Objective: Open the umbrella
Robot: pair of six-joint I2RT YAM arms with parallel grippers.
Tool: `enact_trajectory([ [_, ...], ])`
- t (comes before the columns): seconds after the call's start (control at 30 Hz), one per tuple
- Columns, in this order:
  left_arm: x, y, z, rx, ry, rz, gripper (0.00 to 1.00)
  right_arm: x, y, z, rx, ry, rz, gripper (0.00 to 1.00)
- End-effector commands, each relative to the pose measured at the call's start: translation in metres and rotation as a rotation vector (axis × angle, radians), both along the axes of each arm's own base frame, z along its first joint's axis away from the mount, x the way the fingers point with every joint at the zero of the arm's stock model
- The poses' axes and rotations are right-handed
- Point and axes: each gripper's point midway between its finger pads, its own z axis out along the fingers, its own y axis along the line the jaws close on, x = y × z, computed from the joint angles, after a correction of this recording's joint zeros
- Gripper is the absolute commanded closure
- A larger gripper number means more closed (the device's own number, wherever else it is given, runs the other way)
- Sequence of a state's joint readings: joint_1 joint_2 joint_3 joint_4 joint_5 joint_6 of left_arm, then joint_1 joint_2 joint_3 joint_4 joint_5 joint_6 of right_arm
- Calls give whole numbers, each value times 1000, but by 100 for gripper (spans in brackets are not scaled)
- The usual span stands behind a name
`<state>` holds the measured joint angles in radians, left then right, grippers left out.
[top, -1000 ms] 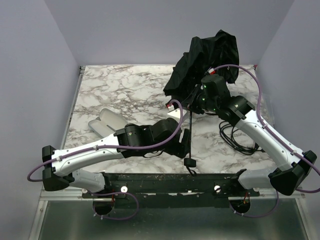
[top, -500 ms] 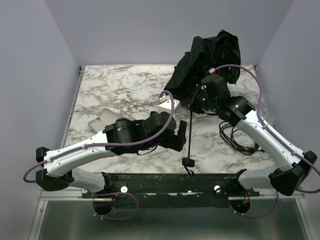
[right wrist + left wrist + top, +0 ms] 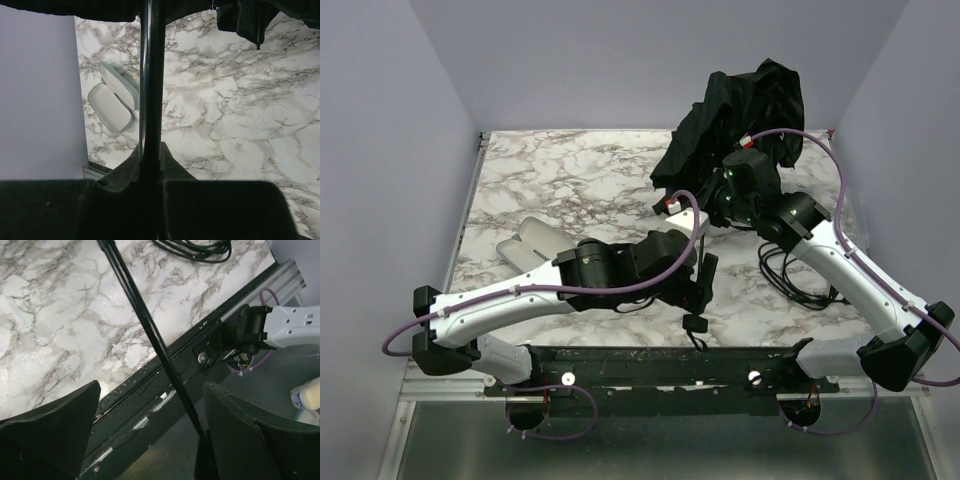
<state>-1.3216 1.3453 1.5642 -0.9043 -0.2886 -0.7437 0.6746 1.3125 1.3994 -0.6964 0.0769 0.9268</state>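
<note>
Looking down from the top camera, I see the umbrella point(image 3: 740, 110) held up over the far right of the bench point(image 3: 560, 170), its black canopy bunched and hanging, not spread. Its thin shaft point(image 3: 701, 245) runs down toward me to the small handle point(image 3: 697, 323) near the front edge. The right claw point(image 3: 717, 208) grips the shaft just under the canopy, and the left claw point(image 3: 700, 283) sits low on the shaft, just above the handle. A pale green clamshell case point(image 3: 528, 240) lies at the left, partly hidden by the left arm. A coiled black cable point(image 3: 790, 272) lies under the right arm.

From the left wrist, the claw stands wide. Its fingers point(image 3: 55, 435) flank the shaft with a gap on each side, and the cable shows at the top edge.

From the right wrist, the claw is pinched tight on the shaft, with canopy fabric across the top. The case lies open on the bench, and both shells show only their pale lining.
</note>
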Motion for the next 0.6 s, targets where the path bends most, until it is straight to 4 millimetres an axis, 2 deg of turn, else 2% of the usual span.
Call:
enact_trajectory([
  [0.0,-13,-18,10,-40,18,-69,16,8,-2,23,28,-90,-37,99],
  [0.1,-18,-25,-2,-8,35,-93,22,8,-2,22,34,-93,-38,99],
  [0.2,-22,-27,-23,60,49,-105,27,9,-2,21,31,-93,-39,99],
  [0.3,-26,-30,-42,93,76,-119,34,8,-2,23,27,-93,-34,99],
  [0.37,-28,-34,-47,85,87,-127,41,8,-2,25,29,-97,-33,99],
  [0.5,-32,-37,-54,70,105,-136,61,6,-3,30,37,-106,-33,99],
  [0.57,-36,-36,-58,63,121,-146,80,6,-4,34,37,-111,-34,99],
])
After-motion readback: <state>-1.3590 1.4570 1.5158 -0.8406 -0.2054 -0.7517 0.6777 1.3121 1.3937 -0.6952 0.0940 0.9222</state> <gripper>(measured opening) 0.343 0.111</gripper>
